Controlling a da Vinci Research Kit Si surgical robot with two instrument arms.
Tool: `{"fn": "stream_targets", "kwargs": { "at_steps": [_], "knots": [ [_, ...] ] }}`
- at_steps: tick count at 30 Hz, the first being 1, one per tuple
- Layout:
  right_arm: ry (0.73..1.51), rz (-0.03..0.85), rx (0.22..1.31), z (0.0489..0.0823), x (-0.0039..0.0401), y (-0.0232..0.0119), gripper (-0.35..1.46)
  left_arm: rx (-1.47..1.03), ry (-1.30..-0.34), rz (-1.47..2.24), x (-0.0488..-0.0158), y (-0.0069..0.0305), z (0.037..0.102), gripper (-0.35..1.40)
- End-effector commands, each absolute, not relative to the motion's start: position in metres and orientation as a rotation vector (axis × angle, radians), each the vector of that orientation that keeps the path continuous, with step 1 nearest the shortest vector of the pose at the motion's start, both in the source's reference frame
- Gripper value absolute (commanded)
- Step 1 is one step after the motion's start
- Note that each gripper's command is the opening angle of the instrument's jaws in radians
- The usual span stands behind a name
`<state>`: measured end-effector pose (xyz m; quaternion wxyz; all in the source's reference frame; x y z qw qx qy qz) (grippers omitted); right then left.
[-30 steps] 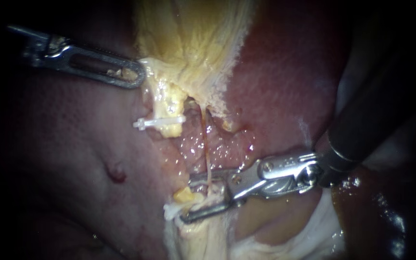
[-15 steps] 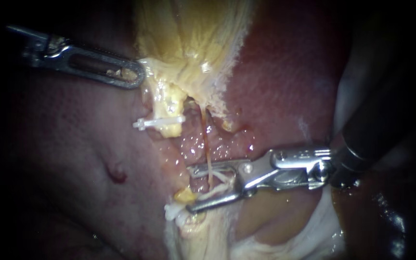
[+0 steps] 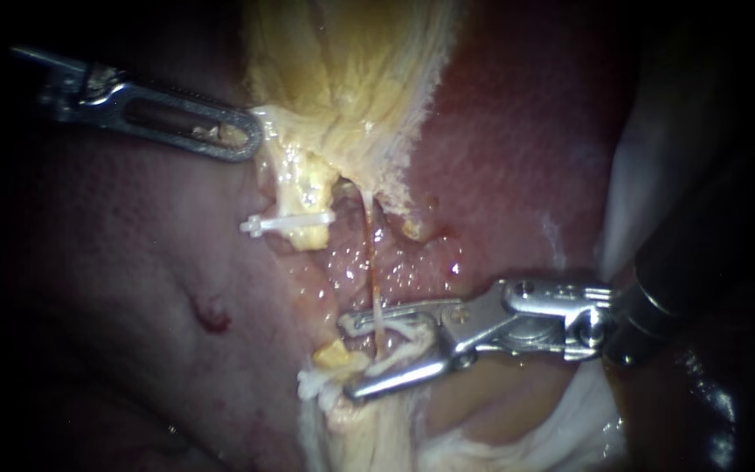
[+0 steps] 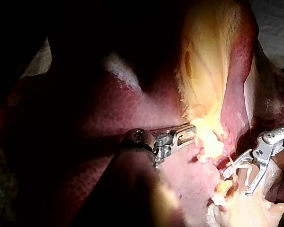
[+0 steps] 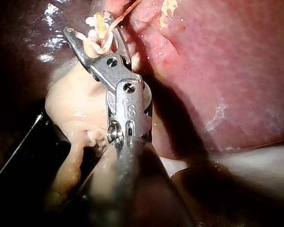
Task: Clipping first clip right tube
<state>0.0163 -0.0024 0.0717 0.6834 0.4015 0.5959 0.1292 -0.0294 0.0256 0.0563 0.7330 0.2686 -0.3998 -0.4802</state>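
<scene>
In the upper left of the endoscope view, the left instrument [image 3: 251, 140] has its jaws clamped on the edge of the yellow tissue [image 3: 342, 87]. It appears to be drawing that tissue aside so the structures below stand stretched and separate over the liver [image 3: 517, 157]. Just beneath that grip, a placed clip [image 3: 286, 224] lies crosswise on a thick yellow stalk [image 3: 294, 188]. To its right, the right tube [image 3: 369, 262], a thin orange strand, runs straight down the centre of the frame.

The right instrument [image 3: 349, 357] enters from the right edge. Its jaws are spread wide at lower centre and grasp a loaded clip [image 3: 404, 330], an open white loop with one leg against each jaw. The right tube's lower end passes between those jaws, inside the clip's mouth, and the right wrist view shows the same. From this, the clip looks positioned but not yet squeezed. Closing calls for the tube to sit deep in the mouth, with the pale shreds [image 3: 312, 382] by the lower jaw kept out.
</scene>
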Motion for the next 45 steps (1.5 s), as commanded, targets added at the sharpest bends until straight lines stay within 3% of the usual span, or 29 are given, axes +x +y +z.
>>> {"fn": "stream_targets", "kwargs": {
  "at_steps": [1,28,45],
  "knots": [
    [1.339,0.285,0.913,0.0717,0.0164,-0.0024,0.50,0.591,-0.879,-1.056,-0.0294,0.0256,0.0563,-0.35],
    [1.348,0.296,0.936,0.0735,0.0184,-0.0029,0.48,0.590,-0.879,-1.057,-0.0296,0.0257,0.0563,-0.35],
    [1.402,0.244,1.040,0.0681,0.0175,-0.0023,0.46,0.591,-0.879,-1.057,-0.0295,0.0257,0.0563,-0.35]
  ]
}}
